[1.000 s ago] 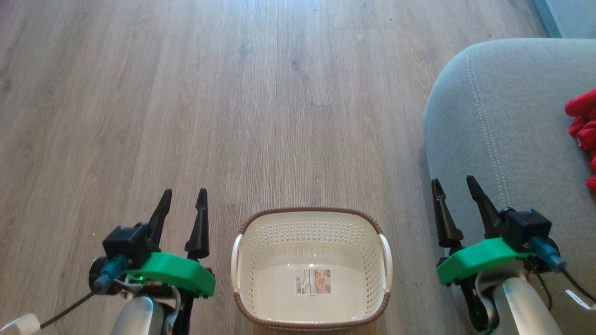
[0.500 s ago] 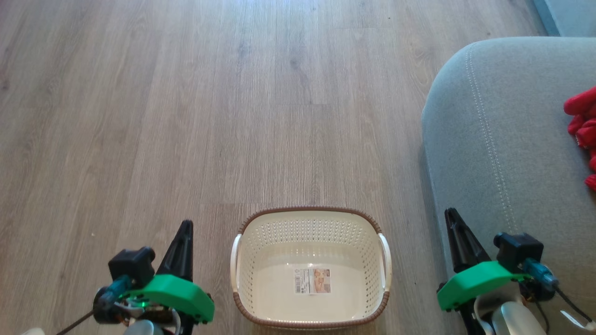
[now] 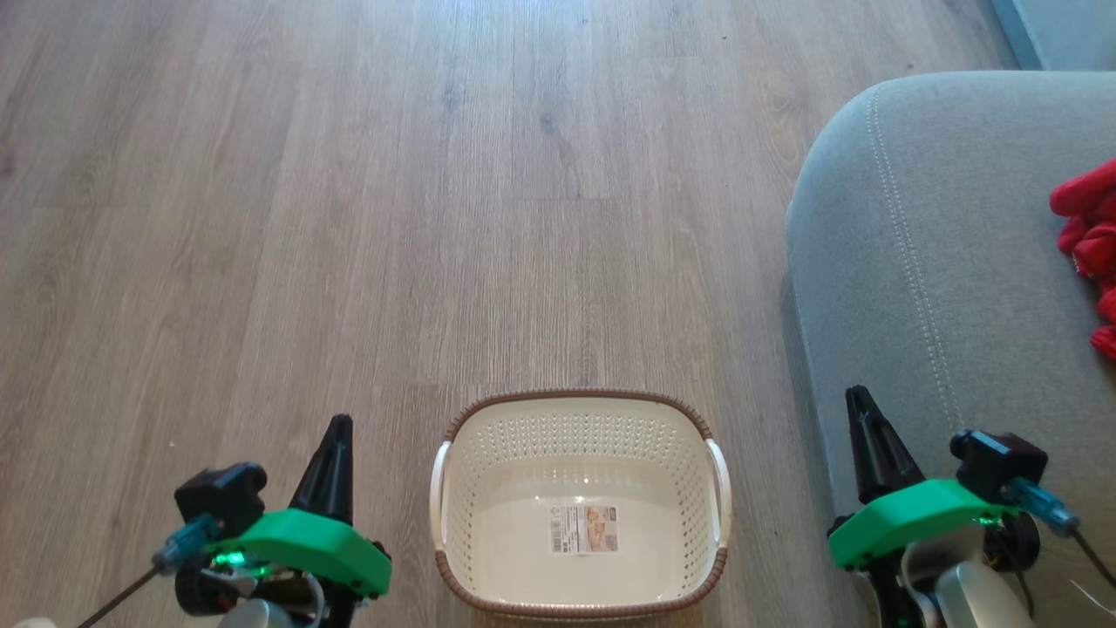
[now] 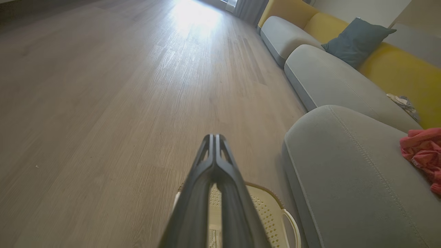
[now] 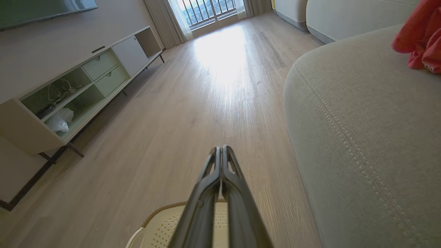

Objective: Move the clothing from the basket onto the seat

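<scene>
My left end effector (image 3: 337,432) and right end effector (image 3: 863,414), fingers pressed together, flank the basket (image 3: 580,394); clothing (image 3: 1085,218) on the seat (image 3: 915,262).

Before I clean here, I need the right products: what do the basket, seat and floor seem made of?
The basket: cream moulded plastic, slightly glossy, with punched holes; its brown rim looks woven, probably moulded too. The seat: matte grey-green upholstery fabric, with double stitched seams. The floor: wood-grain planks with visible joints, soft sheen; wood or laminate, cannot tell.
</scene>
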Motion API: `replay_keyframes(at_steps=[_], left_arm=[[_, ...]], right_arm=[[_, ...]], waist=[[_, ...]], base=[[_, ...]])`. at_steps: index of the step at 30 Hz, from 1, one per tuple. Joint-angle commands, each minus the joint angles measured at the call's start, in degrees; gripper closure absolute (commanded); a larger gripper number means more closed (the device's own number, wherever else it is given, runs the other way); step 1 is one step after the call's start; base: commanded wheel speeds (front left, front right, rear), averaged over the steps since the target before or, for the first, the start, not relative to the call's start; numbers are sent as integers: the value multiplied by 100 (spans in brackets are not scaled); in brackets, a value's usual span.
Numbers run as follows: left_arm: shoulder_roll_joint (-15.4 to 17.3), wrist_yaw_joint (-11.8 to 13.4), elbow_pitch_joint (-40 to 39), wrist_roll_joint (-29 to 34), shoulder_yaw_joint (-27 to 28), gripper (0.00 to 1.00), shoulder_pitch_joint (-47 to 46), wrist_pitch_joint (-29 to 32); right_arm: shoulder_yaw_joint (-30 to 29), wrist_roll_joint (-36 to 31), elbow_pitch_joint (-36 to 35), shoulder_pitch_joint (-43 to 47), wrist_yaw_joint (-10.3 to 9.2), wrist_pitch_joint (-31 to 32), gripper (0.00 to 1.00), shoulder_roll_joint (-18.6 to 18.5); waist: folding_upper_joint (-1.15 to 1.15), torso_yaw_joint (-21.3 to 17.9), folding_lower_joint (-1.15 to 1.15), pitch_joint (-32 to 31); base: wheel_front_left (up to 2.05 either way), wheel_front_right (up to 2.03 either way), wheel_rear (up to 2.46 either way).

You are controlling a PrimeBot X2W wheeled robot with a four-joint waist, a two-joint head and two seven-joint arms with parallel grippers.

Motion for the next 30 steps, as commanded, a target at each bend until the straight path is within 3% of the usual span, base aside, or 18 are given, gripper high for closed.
replay_keyframes(at_steps=[1,30], left_arm=[[3,-31,-208,-182,123,100,-262,52],[8,-210,-227,-1839,456,100,-295,515]], right_arm=[[-38,208,-217,-214,0,66,100,-23],[-218,2006,-353,-211,0,513,100,-38]], waist=[[0,-4,0,-4],[0,-59,0,-66]], base=[[0,0,0],[0,0,0]])
